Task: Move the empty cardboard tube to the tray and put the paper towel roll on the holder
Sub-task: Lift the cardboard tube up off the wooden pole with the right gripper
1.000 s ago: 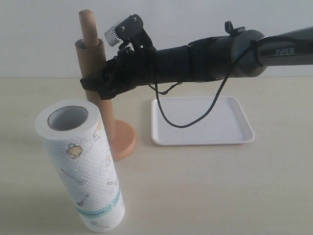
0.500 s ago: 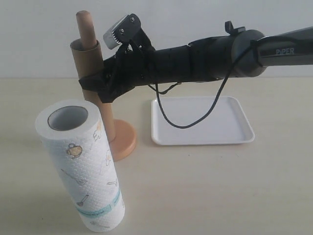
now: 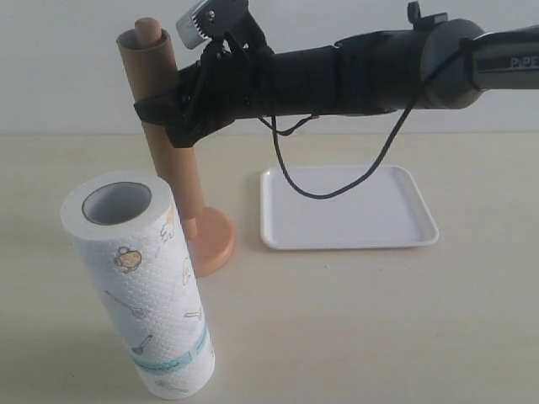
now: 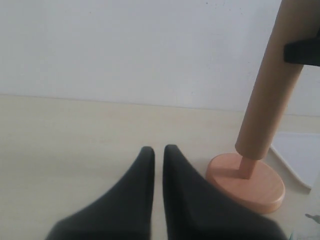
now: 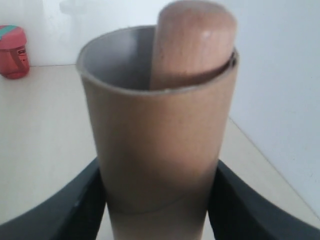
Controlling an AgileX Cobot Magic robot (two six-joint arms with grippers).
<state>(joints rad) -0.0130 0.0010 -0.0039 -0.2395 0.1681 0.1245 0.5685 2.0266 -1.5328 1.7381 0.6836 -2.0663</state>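
The brown cardboard tube (image 3: 178,185) is sleeved over the pole of the tan wooden holder (image 3: 212,244), raised and slightly tilted. Only the pole's round top (image 5: 195,40) shows above the tube rim. My right gripper (image 3: 160,118) is shut on the tube (image 5: 155,150) near its upper part, one black finger (image 5: 75,205) on each side. The paper towel roll (image 3: 143,286) stands upright at the front left. The white tray (image 3: 354,215) lies to the right of the holder base. My left gripper (image 4: 159,150) is shut with nothing in it, well above the table, some way off from the holder base (image 4: 250,185).
A black cable (image 3: 337,187) hangs from the right arm above the tray. A small red-pink container (image 5: 12,52) stands far off by the wall. A corner of the tray (image 4: 300,157) shows beyond the holder base. A white wall backs the table.
My right gripper has risen with the tube, which has slid up the pole; less of the pole shows above the tube's rim. Roll and tray have not moved.
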